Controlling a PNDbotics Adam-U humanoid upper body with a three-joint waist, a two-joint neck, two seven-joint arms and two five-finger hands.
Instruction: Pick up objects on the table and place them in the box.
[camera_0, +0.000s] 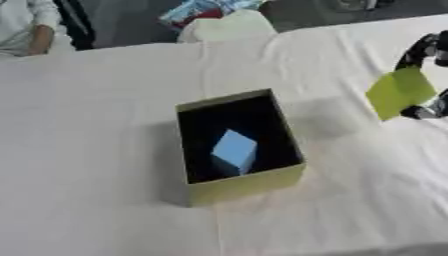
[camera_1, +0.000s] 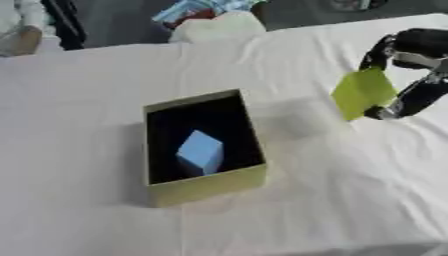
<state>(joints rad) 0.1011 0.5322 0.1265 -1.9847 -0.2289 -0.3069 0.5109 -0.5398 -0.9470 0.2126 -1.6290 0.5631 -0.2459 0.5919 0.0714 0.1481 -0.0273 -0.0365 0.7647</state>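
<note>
- The yellow-green cube is pinched in the right hand (camera_1: 409, 75): one finger sits on its top corner and another on its lower right edge, so it hangs tilted, lifted off the white tablecloth (camera_1: 350, 190). Holding it this way leaves its underside free, which I judge suits dropping it in.
- The open olive-green box (camera_0: 247, 185) stands down and to the left of that hand, well apart from it, with its dark inside facing up to receive things.
- A light blue block (camera_0: 234, 151) already lies inside the box, sitting flat towards the near wall; it takes part of the floor, so the cube would likely rest beside or on it.
- Between hand and box there is only wrinkled cloth; nothing seems to bar the way.
- Beyond the hand, at the table's far edge, sit a pale rounded object (camera_0: 226, 27) and some colourful packaging (camera_0: 206, 9), both out of the path.
- The left hand shows in neither view.
</note>
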